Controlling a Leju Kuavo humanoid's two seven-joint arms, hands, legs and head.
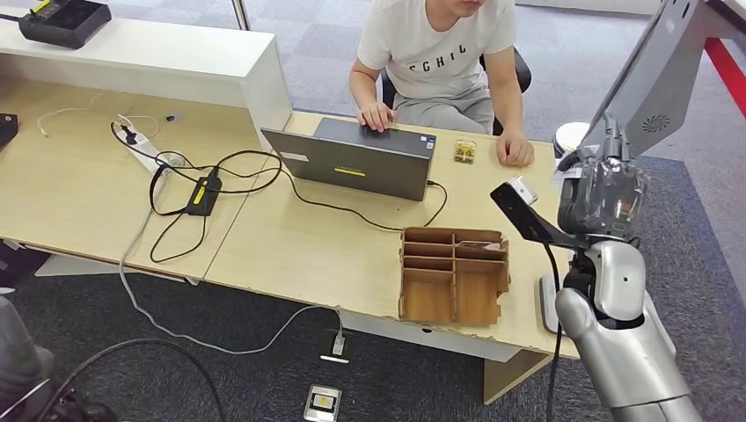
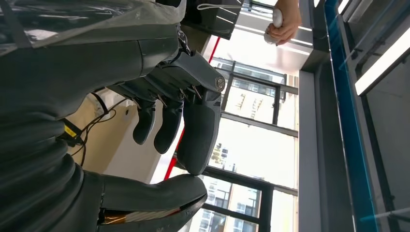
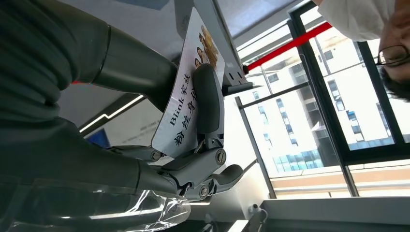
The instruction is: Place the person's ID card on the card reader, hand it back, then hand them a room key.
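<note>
Above the pale wood-grain tabletop [image 1: 290,246], beside the brown cardboard divider box [image 1: 454,274], you see the right hand [image 3: 193,140], sheathed in clear plastic, pinching the ID card [image 3: 186,104] between thumb and a dark finger. That card is white, glossy and slightly bowed, printed with dark characters and small figures. Your left hand [image 2: 179,121] holds nothing, its smooth dark fingers apart.
</note>
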